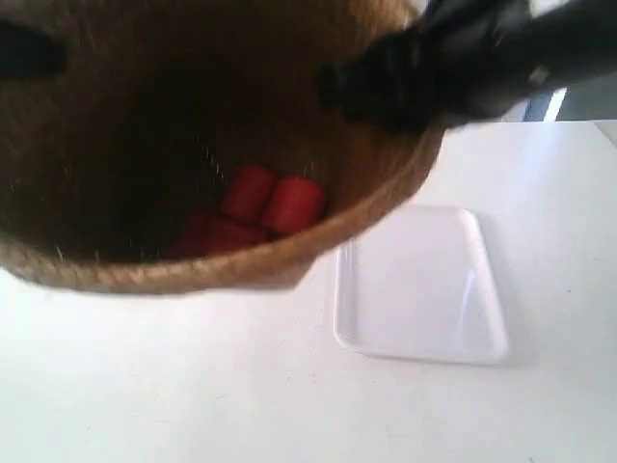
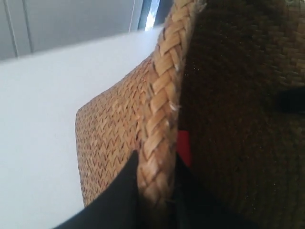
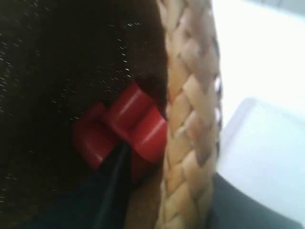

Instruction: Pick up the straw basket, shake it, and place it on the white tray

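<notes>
Left gripper (image 2: 155, 183): clamped on basket (image 2: 109, 138) rim, one finger (image 2: 121, 195) against outer weave, the other inside. Braided rim pinched between the two.

Exterior view, 9 to 1 o'clock: basket large and blurred, tilted, mouth toward camera, dark inside. Red blocks (image 1: 265, 203) low inside, near centre of view, touching each other; count unclear.

Right gripper (image 3: 183, 191): clamped on rim likewise, one finger (image 3: 112, 186) inside just beside red blocks, the other outside.

Arm (image 1: 482, 53) at exterior view's right, 1 o'clock: black, blurred, on basket rim.

Tray (image 1: 419, 285): 4 o'clock, flat on white table (image 1: 193, 386). Basket not set on it.
</notes>
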